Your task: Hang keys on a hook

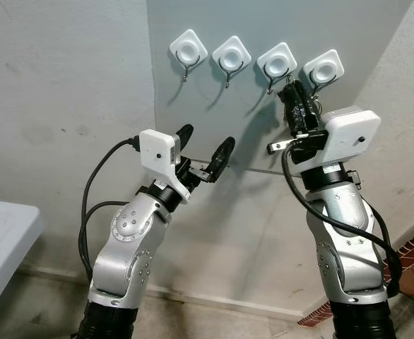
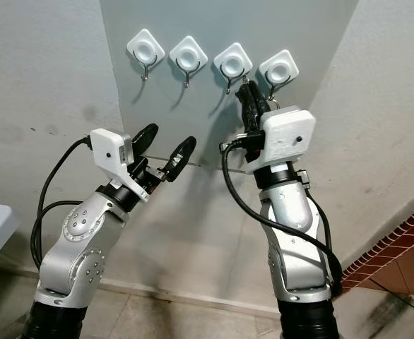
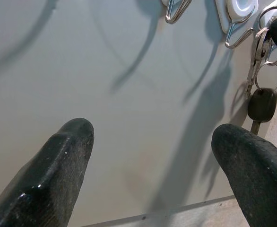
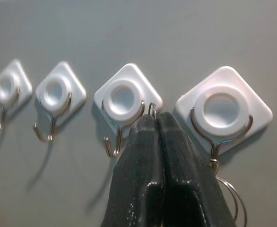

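The right claw is raised to the row of four white hooks on the grey wall, its fingers pressed together on the key ring, a sliver of which shows at their tips between the third hook and the fourth hook. The keys hang below it, close by the wall: silver metal ones; a black-headed key and wire rings, another set, already hang on the fourth hook. To finish well, I judge the ring should be lifted over the third hook's upturned tip, settled into the bend, and only then let go. The left claw hovers lower and well apart, fingers spread, holding nothing. The neighbouring fourth hook crowds the approach; a white worktop sits far left, out of the way.
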`<state>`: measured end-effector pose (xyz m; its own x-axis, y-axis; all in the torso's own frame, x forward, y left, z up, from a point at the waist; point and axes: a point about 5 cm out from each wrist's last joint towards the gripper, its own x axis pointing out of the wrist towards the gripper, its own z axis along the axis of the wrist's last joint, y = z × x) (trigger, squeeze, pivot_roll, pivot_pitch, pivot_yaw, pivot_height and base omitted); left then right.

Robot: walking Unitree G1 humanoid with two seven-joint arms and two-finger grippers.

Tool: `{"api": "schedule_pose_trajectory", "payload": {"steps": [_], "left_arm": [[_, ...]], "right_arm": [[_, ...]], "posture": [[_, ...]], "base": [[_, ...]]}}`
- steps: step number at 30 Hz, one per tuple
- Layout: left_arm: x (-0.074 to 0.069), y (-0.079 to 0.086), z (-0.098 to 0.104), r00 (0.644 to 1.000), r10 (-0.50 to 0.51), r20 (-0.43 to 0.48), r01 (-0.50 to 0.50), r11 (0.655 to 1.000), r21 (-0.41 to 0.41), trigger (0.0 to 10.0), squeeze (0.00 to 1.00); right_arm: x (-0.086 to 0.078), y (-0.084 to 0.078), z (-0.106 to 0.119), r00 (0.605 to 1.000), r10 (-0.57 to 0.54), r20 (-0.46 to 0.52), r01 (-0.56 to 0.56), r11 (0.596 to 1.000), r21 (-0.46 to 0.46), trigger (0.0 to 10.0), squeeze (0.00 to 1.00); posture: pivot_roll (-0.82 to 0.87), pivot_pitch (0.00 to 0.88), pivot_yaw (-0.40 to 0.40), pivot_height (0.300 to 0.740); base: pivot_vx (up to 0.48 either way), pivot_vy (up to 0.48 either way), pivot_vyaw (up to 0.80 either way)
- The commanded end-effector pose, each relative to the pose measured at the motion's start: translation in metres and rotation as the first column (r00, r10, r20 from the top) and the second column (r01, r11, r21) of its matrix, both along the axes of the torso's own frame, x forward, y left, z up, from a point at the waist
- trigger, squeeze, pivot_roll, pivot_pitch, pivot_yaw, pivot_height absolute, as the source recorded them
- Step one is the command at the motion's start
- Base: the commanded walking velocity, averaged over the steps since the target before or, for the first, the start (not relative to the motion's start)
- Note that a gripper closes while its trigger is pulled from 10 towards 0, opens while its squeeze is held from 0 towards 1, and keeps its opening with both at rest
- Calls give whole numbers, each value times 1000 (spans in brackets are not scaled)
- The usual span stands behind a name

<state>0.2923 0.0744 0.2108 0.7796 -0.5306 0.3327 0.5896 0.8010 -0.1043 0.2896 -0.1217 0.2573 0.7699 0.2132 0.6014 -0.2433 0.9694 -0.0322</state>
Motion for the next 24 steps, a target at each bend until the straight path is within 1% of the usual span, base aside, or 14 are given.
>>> {"api": "schedule_pose_trajectory", "payload": {"steps": [1, 3, 6, 8, 11, 13, 18, 24], "left_arm": [[-2, -1, 2, 1000, -3, -1, 3, 1000, -8, 10000, 0], [-2, -1, 2, 1000, -3, -2, 3, 1000, -9, 10000, 0], [-2, -1, 2, 1000, -1, -1, 1, 1000, -9, 10000, 0], [-2, -1, 3, 1000, -2, 1, 2, 1000, -8, 10000, 0], [-2, -1, 3, 1000, -5, 4, 5, 1000, -3, 10000, 0], [-2, -2, 3, 1000, -10, 11, 10, 1000, 16, 10000, 0], [-3, -3, 3, 1000, -14, 12, 14, 1000, 19, 10000, 0], [-3, -2, 3, 1000, -19, 11, 19, 1000, 21, 10000, 0]], "right_arm": [[-2, 0, 7, 999, 43, 10, -43, 999, 25, 10000, 0], [-3, 2, 4, 997, 76, -12, -76, 997, 21, 10000, 0], [-6, 8, -6, 988, 141, -63, -143, 990, -17, 10000, 0], [-8, 10, -12, 978, 186, -89, -187, 982, 1, 10000, 0], [-7, 10, -11, 976, 199, -92, -199, 980, 13, 10000, 0], [-7, 10, -11, 976, 197, -94, -196, 980, 17, 10000, 0], [-7, 8, -11, 975, 198, -100, -195, 980, 32, 10000, 0], [-8, 13, -3, 967, 244, -73, -239, 969, 64, 10000, 0]], "posture": [[-28, 56, -45, 740], [-28, 56, -45, 740], [-28, 55, -45, 740], [-30, 56, -44, 740], [-31, 57, -43, 740], [-31, 59, -42, 740], [-32, 60, -41, 740], [-32, 66, -36, 740]], "base": [[0, 0, 0], [0, 0, 0], [0, 0, 0], [0, 0, 0], [0, 0, 0], [0, 0, 0], [0, 0, 0], [0, 0, 0]]}}
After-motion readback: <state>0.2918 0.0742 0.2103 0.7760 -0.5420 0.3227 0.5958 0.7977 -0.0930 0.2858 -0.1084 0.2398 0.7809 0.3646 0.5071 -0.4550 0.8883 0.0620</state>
